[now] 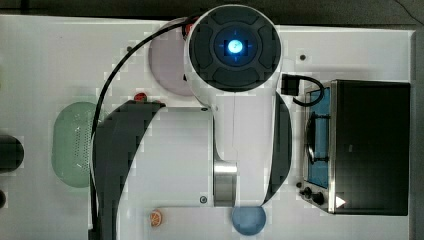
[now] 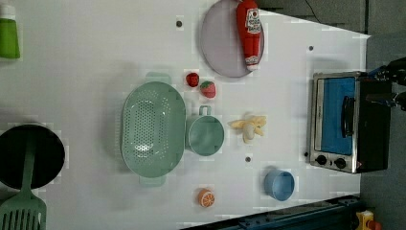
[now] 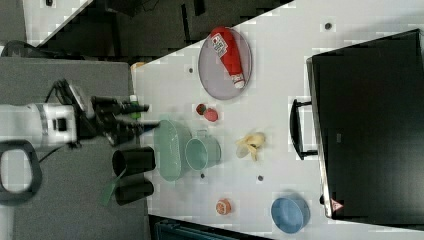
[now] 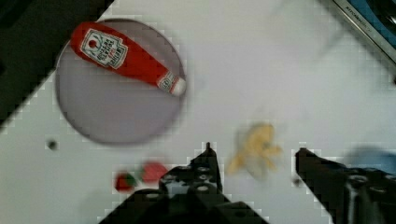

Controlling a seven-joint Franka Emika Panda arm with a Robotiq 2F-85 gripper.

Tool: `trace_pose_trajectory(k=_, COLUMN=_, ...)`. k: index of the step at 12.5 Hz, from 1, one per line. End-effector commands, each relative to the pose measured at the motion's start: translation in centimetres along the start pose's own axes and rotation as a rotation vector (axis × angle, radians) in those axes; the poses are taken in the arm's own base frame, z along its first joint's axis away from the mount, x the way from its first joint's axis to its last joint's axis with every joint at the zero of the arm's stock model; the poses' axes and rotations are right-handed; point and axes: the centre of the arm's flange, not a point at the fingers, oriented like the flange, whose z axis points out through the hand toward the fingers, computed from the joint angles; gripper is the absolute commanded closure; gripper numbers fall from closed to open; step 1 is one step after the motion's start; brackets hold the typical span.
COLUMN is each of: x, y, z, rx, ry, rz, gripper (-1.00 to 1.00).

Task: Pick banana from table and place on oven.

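Approach step; gripper (image 4: 254,161) hovered, fingers spread, empty; banana (image 2: 249,127) lay at the oven's (image 2: 347,122) nine o'clock in the left view; next: descend.

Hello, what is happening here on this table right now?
A robot arm is at the start of moving the banana onto the oven. Its gripper is open and holds nothing; in the wrist view the banana appears between its two fingers, lower down on the table. The banana lies between a teal cup and the oven, touching neither. Nothing rests on the oven's top yet.
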Motion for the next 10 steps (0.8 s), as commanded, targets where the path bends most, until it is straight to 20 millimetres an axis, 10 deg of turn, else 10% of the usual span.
trace_pose_trajectory(k=1, x=-9.2, y=12.7, z=-7.4, rx=0.014, ry=0.022, rz=0.01, gripper=-0.59)
trace_pose_trajectory(k=3, x=-9.2, y=12.7, z=-7.3, rx=0.015, ry=0.022, rz=0.011, gripper=-0.99)
trace_pose_trajectory(k=6, x=-8.8, y=12.0, z=-5.9, rx=-0.01, ry=0.003, rz=0.006, gripper=-1.0)
trace_pose_trajectory(k=10, x=-6.3, y=8.5, z=0.9, rx=-0.071, ry=-0.05, rz=-0.004, gripper=-1.0)
